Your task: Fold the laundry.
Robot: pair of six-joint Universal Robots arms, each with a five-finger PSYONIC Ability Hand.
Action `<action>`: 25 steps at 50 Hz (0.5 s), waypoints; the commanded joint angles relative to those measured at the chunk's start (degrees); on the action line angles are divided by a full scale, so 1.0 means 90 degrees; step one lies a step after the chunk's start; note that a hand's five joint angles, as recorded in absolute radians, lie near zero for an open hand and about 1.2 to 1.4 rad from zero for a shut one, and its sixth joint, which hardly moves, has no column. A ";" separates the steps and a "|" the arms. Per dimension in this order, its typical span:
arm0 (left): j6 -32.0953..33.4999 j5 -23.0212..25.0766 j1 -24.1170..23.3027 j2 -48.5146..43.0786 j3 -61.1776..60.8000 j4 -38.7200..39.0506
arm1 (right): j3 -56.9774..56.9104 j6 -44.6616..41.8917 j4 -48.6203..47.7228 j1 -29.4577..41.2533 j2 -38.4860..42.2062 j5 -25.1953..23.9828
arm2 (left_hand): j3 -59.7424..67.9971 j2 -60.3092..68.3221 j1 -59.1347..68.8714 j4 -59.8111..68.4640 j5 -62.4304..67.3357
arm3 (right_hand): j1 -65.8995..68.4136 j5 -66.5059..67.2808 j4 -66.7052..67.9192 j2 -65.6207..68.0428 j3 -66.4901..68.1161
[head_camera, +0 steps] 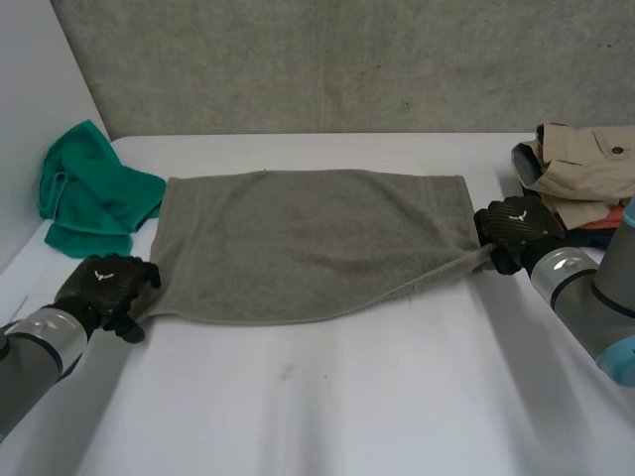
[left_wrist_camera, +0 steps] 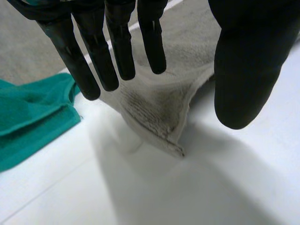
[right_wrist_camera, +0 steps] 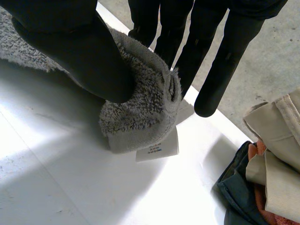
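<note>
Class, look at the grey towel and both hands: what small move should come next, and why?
Probably close the left hand on its corner, then lift both corners and carry them to the far edge: the left hand is open at one near corner and the right hand pinches the other near corner of the towel, which lies spread flat.

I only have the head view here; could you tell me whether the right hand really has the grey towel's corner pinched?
Observer: Yes; in its wrist view the right hand has its thumb pressing a bunched corner of the grey towel against its fingers.
Operator: Thank you. And the left hand?
Observer: The left hand is open at its corner, fingers and thumb apart, the tip hanging toward the table.
Operator: Anything beneath the right corner?
Observer: A white care label sticks out under it.
</note>
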 commanded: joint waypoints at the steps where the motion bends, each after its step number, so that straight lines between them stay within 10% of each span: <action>1: -0.0012 0.0005 -0.0068 -0.0634 0.0482 0.0068 | 0.0034 -0.0014 0.0001 0.0001 0.0002 0.0000 | 0.2078 0.2064 0.2088 0.2069 0.2039 | 0.1792 0.1353 0.1260 0.1387 0.1320; 5: 0.0027 -0.0005 -0.0117 -0.0889 0.0697 0.0059 | 0.0053 -0.0015 0.0010 0.0011 -0.0008 0.0010 | 0.5308 0.5295 0.5319 0.5300 0.5270 | 0.1792 0.1353 0.1260 0.1387 0.1320; 15: 0.0036 -0.0327 -0.0186 0.1101 0.0269 -0.0419 | 0.0170 -0.1007 0.2252 -0.0037 -0.1013 -0.0020 | 0.5313 0.5299 0.5323 0.5304 0.5274 | 0.1792 0.1353 0.1260 0.1387 0.1320; 25: 0.1674 -0.0346 0.0058 0.2958 -0.0493 -0.4078 | 0.1078 -0.3567 0.4940 -0.0691 -0.2087 0.0458 | 0.5313 0.5299 0.5323 0.5304 0.5274 | 0.1792 0.1353 0.1260 0.1387 0.1320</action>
